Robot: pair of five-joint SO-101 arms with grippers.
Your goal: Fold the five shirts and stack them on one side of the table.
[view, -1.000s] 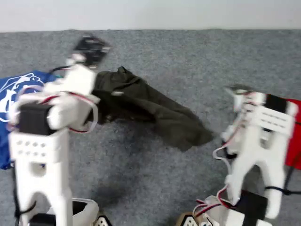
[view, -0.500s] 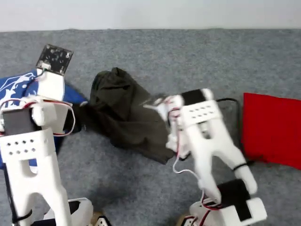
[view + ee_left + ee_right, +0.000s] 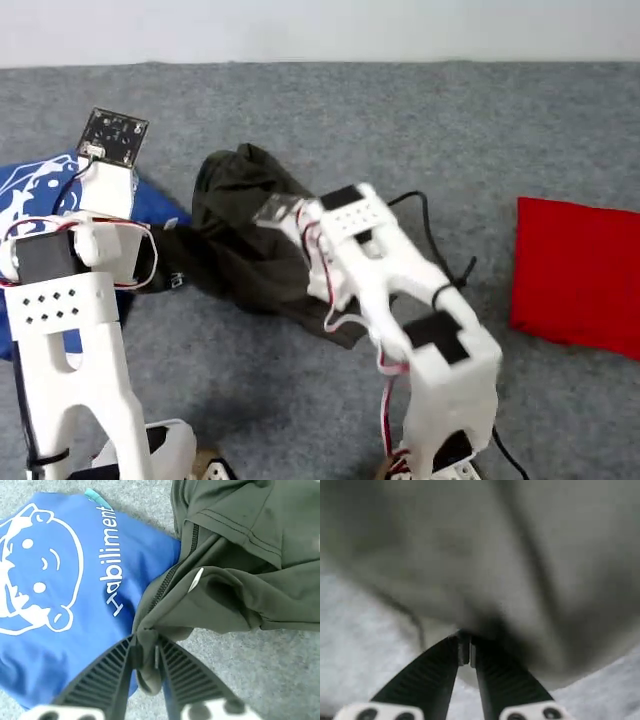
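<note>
A dark olive shirt (image 3: 250,250) lies bunched on the grey table, left of centre. My left gripper (image 3: 147,652) is shut on a pinched edge of the olive shirt (image 3: 240,570), right beside the blue shirt (image 3: 60,580) with its white print. In the high view the left gripper (image 3: 168,272) sits at the olive shirt's left edge. My right gripper (image 3: 268,210) is down low at the right end of that shirt. Up close, the right gripper (image 3: 465,645) has its jaws together on a fold of the olive cloth (image 3: 520,555).
The blue shirt (image 3: 40,190) lies flat at the table's left edge, partly under the left arm. A folded red shirt (image 3: 578,275) rests at the right edge. Bare grey table (image 3: 480,130) stretches along the back and between the olive and red shirts.
The right arm swung from the right side leftward over the olive shirt, and the shirt's right end came across with it. The left arm drew back toward the blue shirt.
</note>
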